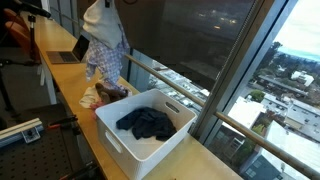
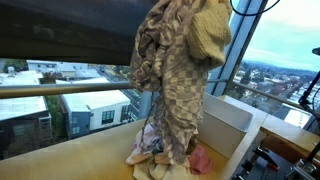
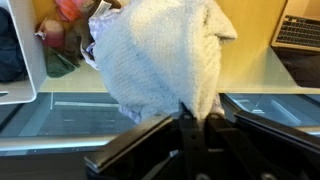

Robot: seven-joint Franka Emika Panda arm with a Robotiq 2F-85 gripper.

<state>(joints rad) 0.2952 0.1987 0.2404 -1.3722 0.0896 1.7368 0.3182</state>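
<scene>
My gripper (image 3: 196, 113) is shut on a cream knitted cloth (image 3: 160, 55) and holds it up in the air. In both exterior views the cream cloth (image 1: 100, 18) hangs together with a checkered cloth (image 2: 178, 85) whose lower end reaches a small pile of clothes (image 1: 103, 93) on the wooden counter. The gripper itself is above the top edge of the exterior views. Beside the pile stands a white bin (image 1: 172, 147) with a dark blue garment (image 1: 146, 124) inside it.
A laptop (image 1: 70, 52) lies further along the counter (image 1: 62, 80). A metal rail (image 1: 190, 98) and a large window run along the counter's far side. The bin's white wall (image 3: 18, 85) shows at the left of the wrist view.
</scene>
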